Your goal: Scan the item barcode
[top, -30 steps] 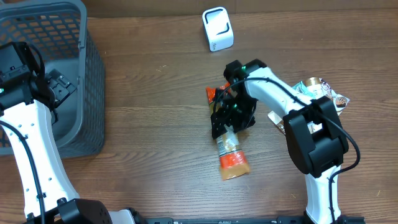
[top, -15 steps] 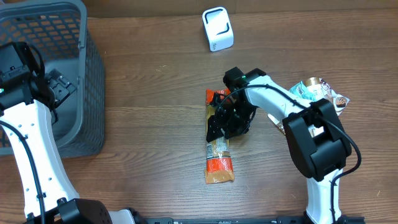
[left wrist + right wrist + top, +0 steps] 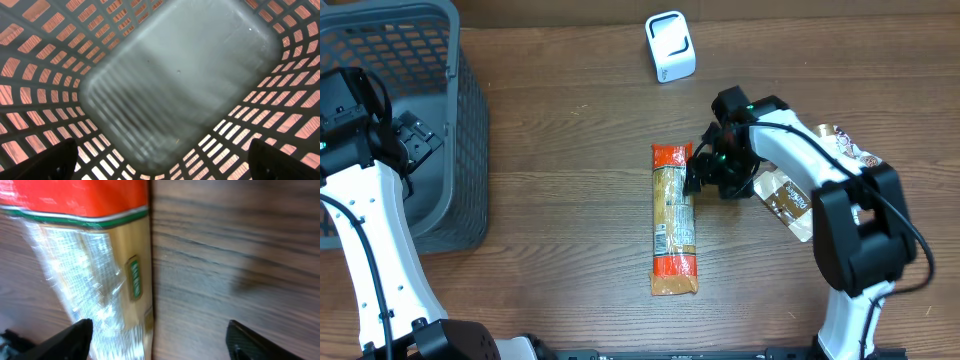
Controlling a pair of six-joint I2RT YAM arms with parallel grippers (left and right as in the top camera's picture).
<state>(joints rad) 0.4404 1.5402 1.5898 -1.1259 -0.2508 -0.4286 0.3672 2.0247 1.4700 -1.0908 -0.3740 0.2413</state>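
Note:
The item, a long clear packet with orange ends (image 3: 673, 222), lies flat on the table, lengthwise toward me. My right gripper (image 3: 705, 176) hovers just right of its far end, open and holding nothing. In the right wrist view the packet (image 3: 95, 265) fills the left side. Its edge runs between the spread fingertips (image 3: 75, 337) of the gripper (image 3: 160, 345), over bare wood. The white scanner (image 3: 670, 46) stands at the back. My left gripper (image 3: 415, 140) hangs open over the grey basket (image 3: 460, 130). Its wrist view shows only the basket floor (image 3: 175, 75) under the gripper (image 3: 160, 167).
Two snack packets lie at the right under and beside the right arm, a brown one (image 3: 788, 202) and a printed one (image 3: 840, 145). The basket takes up the left end of the table.
The right gripper let go of the packet and drew away to the right. The packet, tilted and partly lifted a second ago, now lies flat and straight. The left arm has not moved.

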